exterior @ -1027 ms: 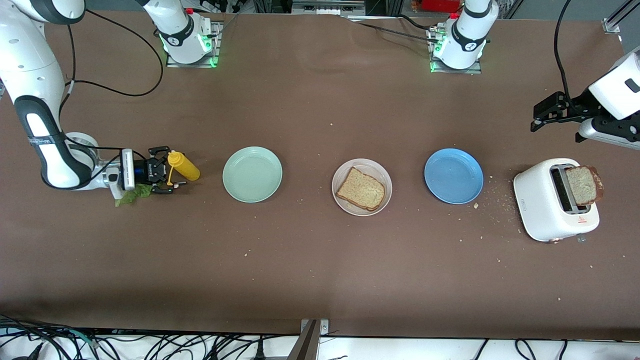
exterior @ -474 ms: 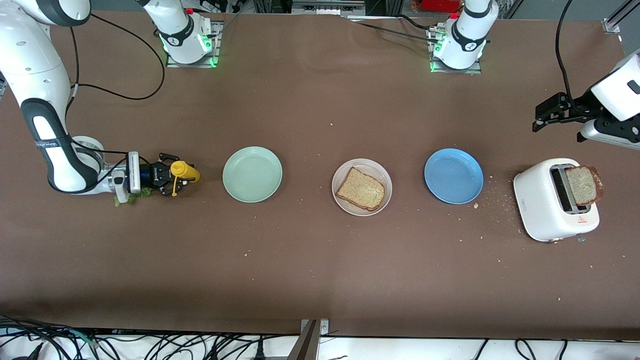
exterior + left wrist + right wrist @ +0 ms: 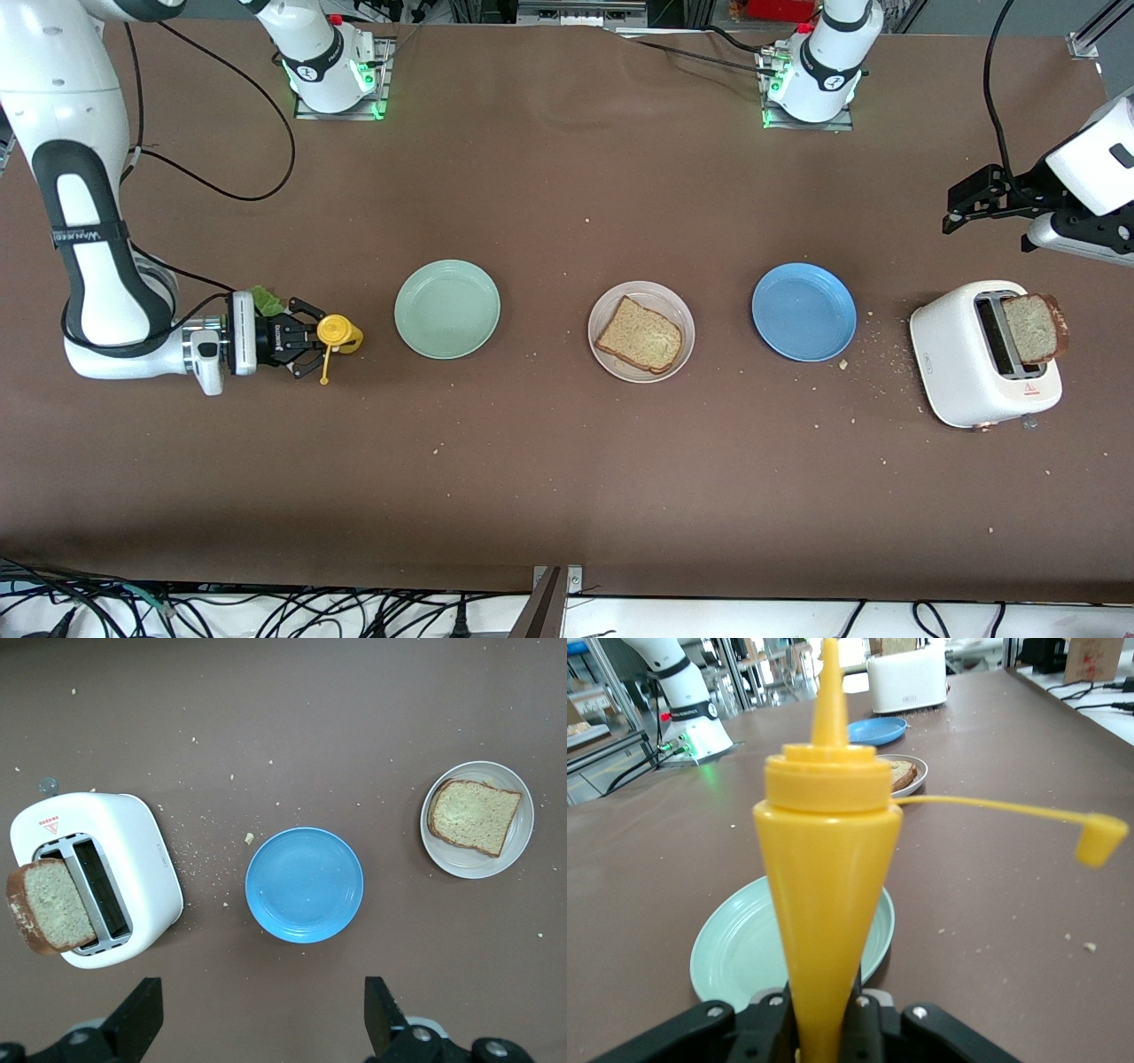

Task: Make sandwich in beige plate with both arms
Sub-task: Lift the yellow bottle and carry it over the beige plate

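Both arms were glossy white with rounded jointed shells. The right arm (image 3: 84, 221) carried a black band along its forearm with small white lettering, and a loose black cable looped from it toward its base (image 3: 330, 66). That base and the left arm's base (image 3: 819, 71) each wore a black ring with a white mark, a red button and green lights at the foot. The left arm (image 3: 1085, 173) ended in black bracket parts, with a black cable above.

The front view looks steeply down on the whole desk (image 3: 567, 496). The left wrist view looks down from high; the right wrist view sits low. All three share the blue plate (image 3: 803, 311) (image 3: 304, 884) (image 3: 877, 730).
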{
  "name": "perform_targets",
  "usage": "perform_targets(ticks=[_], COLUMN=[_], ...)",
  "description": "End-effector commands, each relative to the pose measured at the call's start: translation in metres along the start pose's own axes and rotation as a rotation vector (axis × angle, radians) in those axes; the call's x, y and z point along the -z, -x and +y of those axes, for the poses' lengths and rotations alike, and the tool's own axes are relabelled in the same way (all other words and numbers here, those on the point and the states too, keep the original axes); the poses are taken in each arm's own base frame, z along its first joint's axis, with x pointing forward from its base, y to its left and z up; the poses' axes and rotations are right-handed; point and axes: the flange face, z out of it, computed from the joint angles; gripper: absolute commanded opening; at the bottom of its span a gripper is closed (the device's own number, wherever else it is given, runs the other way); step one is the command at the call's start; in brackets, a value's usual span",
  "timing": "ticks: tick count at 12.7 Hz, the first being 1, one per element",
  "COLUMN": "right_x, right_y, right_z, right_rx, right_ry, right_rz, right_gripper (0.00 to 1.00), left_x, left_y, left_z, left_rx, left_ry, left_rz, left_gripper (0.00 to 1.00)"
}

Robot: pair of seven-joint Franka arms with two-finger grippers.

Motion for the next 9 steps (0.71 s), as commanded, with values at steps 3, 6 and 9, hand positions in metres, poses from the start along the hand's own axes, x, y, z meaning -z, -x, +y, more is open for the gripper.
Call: perform_targets(ticks=[3, 6, 9], right_x=[-0.012, -0.055, -0.116], right_y=[-0.126, -0.201, -0.253], right_z=[0.035, 0.047, 0.046], right_rx=[-0.039, -0.047, -0.044], right_ry=[0.018, 0.081, 0.192], right_rz=[-0.245, -0.410, -0.626], right_gripper=[0.00, 0.00, 0.00], left_x=[-0.008, -0.004, 0.001], left_y=[0.001, 0.001, -0.002], left_z=[-0.011, -0.032, -0.048], left_rx=[0.032, 0.070, 0.094], left_ry=[0.023, 0.025, 0.020], left_rz=[-0.022, -0.009, 0.012], left_gripper=[1.00, 1.00, 1.00])
